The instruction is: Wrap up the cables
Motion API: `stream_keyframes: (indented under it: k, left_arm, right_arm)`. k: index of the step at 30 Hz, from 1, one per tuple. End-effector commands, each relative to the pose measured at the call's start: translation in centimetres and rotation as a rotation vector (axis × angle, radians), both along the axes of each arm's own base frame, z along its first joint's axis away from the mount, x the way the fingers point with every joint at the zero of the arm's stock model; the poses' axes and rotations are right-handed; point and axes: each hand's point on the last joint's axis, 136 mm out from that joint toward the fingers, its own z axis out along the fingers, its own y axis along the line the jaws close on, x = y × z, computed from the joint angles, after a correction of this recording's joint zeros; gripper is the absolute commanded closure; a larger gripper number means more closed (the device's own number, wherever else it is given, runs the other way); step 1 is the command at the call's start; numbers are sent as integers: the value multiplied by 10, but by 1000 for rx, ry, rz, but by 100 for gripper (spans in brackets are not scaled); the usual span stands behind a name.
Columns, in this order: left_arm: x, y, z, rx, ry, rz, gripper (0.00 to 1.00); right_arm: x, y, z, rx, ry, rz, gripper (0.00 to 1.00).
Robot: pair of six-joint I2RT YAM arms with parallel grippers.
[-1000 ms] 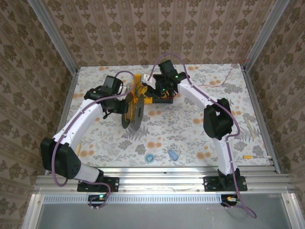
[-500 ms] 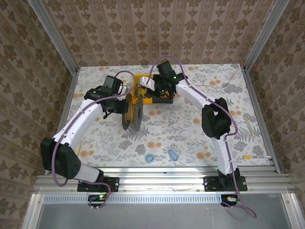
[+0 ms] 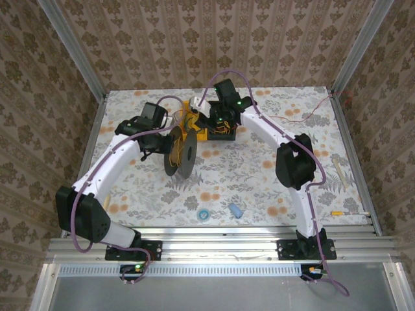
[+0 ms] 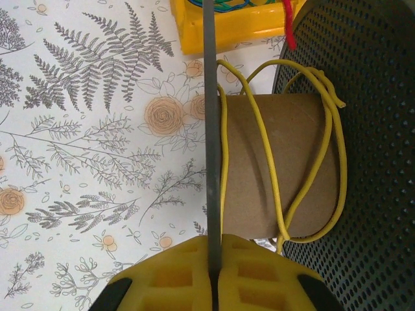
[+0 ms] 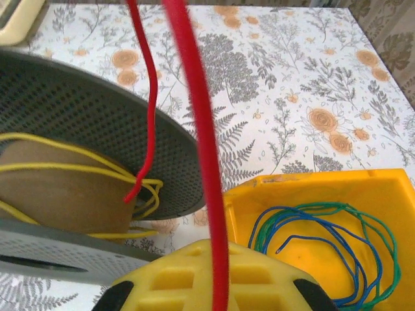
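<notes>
Clamping the spool flange [image 4: 209,116], your left gripper [image 4: 212,259] is holding firm; your right gripper [image 5: 218,262] is apparently pinching the red wire [image 5: 194,129].

The counter [image 3: 259,188] is covered with a cloth that has grey leaves and orange flowers on it. Near the middle of the far edge sits a yellow tray [image 5: 395,194]. A dark grey spool [image 3: 181,150] stands upright just beside it, and a thin red cable [image 3: 299,118] lies on the cloth toward the far right corner. Close to the near edge lie a small blue ring [image 3: 204,214] and a small pale blue tube [image 3: 235,209], side by side, and a pale stick [image 3: 342,170] lies along the right edge.
</notes>
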Motion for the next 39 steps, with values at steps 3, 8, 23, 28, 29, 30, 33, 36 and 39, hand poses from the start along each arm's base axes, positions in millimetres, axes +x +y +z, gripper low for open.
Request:
stream_keyframes:
  k: [3, 8, 23, 28, 29, 30, 33, 36, 39]
  left_arm:
    - [8, -6, 2, 12, 5, 1, 97]
    - [15, -9, 5, 28, -1, -2, 99]
    - [29, -14, 12, 22, -24, 11, 99]
    - [32, -14, 14, 19, -31, 14, 99]
    - [32, -14, 14, 19, -31, 15, 99]
    - [32, -14, 14, 17, -32, 15, 99]
    - [32, -15, 14, 14, -32, 13, 99]
    - [32, -17, 14, 5, -34, 9, 96]
    - [32, -19, 15, -5, -34, 5, 89]
  right_arm:
    - [-21, -5, 61, 78, 93, -69, 100]
    - [-29, -10, 70, 116, 195, -156, 100]
    - [-59, -16, 17, 127, 378, -489, 100]
    - [-70, -16, 8, 110, 384, -523, 100]
    - [-72, -15, 7, 106, 381, -524, 100]
    - [-74, -15, 5, 99, 378, -525, 100]
    - [-78, -15, -1, 75, 374, -530, 100]
    - [-82, -12, -5, 61, 372, -514, 100]
    - [-87, -9, -12, 44, 387, -488, 100]
